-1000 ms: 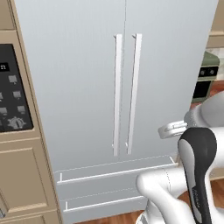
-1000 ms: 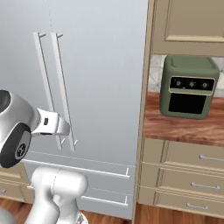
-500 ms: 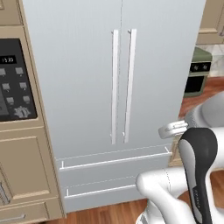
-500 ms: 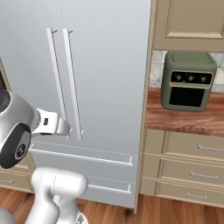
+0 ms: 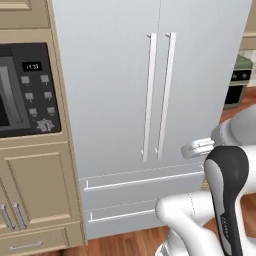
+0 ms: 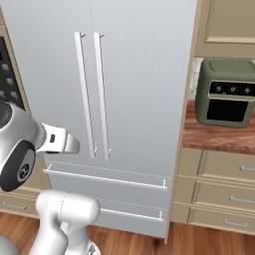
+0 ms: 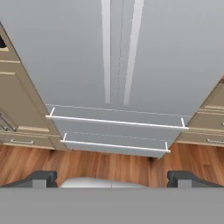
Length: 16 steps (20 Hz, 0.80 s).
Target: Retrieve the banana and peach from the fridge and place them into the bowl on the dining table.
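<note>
The setting is a kitchen with tan cabinets and a reddish wood floor. The gripper hangs in free air in front of the fridge, holding nothing; its two dark fingertips stand wide apart at the lower edge of the hand view, with the floor and the fridge's base visible between them. In the base views the fingers themselves are hidden behind the arm's white wrist.

Beyond the gripper, the fridge faces the robot with both doors shut. Its two vertical white handles run side by side along the centre seam; their tops are cut off in the hand view. Below them, two drawers are closed, each with a horizontal white bar. The fridge's top is cut off in every view.

The banana and peach cannot be seen; the closed doors hide the interior.

To the fridge's left, a black oven is built into the cabinets, its left part cut off. To the right, a green countertop oven stands on a wooden counter above cabinet drawers.
</note>
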Motion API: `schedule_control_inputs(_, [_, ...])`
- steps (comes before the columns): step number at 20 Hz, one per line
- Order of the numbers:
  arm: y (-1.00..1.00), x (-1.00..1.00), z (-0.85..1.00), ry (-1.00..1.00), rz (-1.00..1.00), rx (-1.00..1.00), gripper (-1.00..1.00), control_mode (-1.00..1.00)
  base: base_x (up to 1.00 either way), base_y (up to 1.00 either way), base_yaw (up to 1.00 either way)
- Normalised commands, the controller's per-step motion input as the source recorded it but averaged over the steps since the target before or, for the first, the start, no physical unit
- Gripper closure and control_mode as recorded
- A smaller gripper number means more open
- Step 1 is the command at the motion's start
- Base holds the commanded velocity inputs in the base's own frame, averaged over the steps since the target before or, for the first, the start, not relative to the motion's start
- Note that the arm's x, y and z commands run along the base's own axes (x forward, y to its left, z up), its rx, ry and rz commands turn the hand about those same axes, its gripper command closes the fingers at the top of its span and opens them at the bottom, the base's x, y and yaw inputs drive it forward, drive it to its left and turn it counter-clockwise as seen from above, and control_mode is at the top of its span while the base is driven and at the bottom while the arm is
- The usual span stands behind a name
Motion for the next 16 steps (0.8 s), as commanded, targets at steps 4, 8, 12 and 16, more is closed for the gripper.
schedule_control_inputs(4, [0.0, 0.0, 0.0, 0.0, 0.0, 0.0, -1.0, 1.0, -0.26, 0.32, 0.0])
schedule_control_inputs(8, [0.0, 0.0, 0.0, 0.0, 0.0, 0.0, -1.0, 1.0, -0.49, 0.02, 0.0])
schedule_control_inputs(12, [0.0, 0.0, 0.0, 0.0, 0.0, 0.0, -1.0, 1.0, -0.5, 0.0, 0.0])
schedule_control_inputs(16, [0.0, 0.0, 0.0, 0.0, 0.0, 0.0, -1.0, 1.0, -0.17, 0.0, 0.0])
